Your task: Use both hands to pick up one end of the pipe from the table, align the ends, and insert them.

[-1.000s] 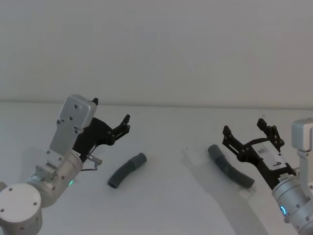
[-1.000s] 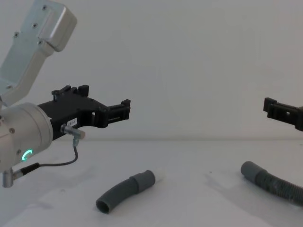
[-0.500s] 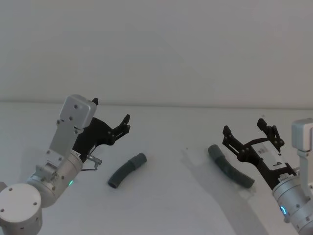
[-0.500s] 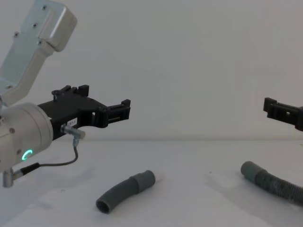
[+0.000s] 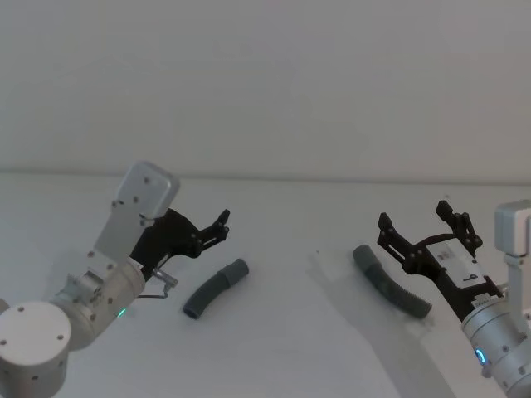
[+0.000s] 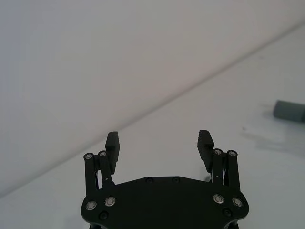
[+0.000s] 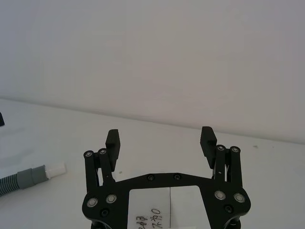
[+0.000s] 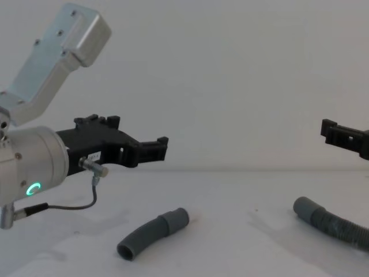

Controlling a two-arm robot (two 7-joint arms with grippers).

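**Head view.**
- Short tube (image 5: 214, 287): lies flat on the white surface (image 5: 282, 356) with nothing touching it. Its collar (image 5: 237, 269) is at the far right end.
- Left tool (image 5: 217, 227): held off the surface, just left of and beyond the short tube, with its black fingers pointing right. The fingers overlap from this angle, so the gap is hard to read. The arm rises from the lower left corner, with a green ring light (image 5: 121, 312) on the silver wrist.
- Corrugated hose (image 5: 390, 290): lies flat, well to the right of the short tube, with its cuff (image 5: 362, 254) at the end nearer that tube.
- Right tool (image 5: 414, 219): above the hose, far right of the short tube, jaws wide apart and empty.

**Left wrist view.**
- Left tool (image 6: 159, 141): jaws spread wide with nothing between them.
- Corrugated hose (image 6: 289, 110): cut off at the picture's edge past its cuff end, apart from the fingers.

**Right wrist view.**
- Right tool (image 7: 161, 136): jaws spread wide and empty.
- Short tube's collar: lies on the surface clear of the fingers, and the tube beyond it is cut off.
- Pale stub (image 7: 56, 169): sits at the collar's mouth; its nature is unclear.

**Chest view.**
- Left tool (image 8: 160, 148): seen side-on, held level, higher than and left of the short tube (image 8: 151, 234).
- Right tool (image 8: 341, 136): cut off by the edge, high above the hose (image 8: 333, 227), far right of the short tube.
- Hose: its far length is cut off.
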